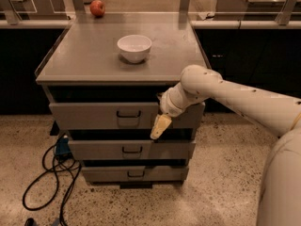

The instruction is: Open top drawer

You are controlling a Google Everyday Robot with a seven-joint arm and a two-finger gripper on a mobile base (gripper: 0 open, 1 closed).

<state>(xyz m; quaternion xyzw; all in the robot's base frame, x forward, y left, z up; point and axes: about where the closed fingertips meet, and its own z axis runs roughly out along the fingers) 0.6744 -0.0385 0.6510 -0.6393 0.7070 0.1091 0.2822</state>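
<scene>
The top drawer [94, 115] is the widest grey metal front of three, with a small black wire handle [128, 114] at its centre. It stands a little forward of the cabinet, with a dark gap above it. My gripper [159, 127] hangs in front of the drawer's right half, its cream fingertips pointing down-left, to the right of the handle and apart from it. My white arm [235, 100] reaches in from the right.
Two narrower drawers, middle [94, 149] and bottom [108, 173], sit below. A white bowl [134, 47] stands on the cabinet top [84, 55]. A red apple [97, 7] lies on the counter behind. Black cables [51, 173] lie on the floor at the left.
</scene>
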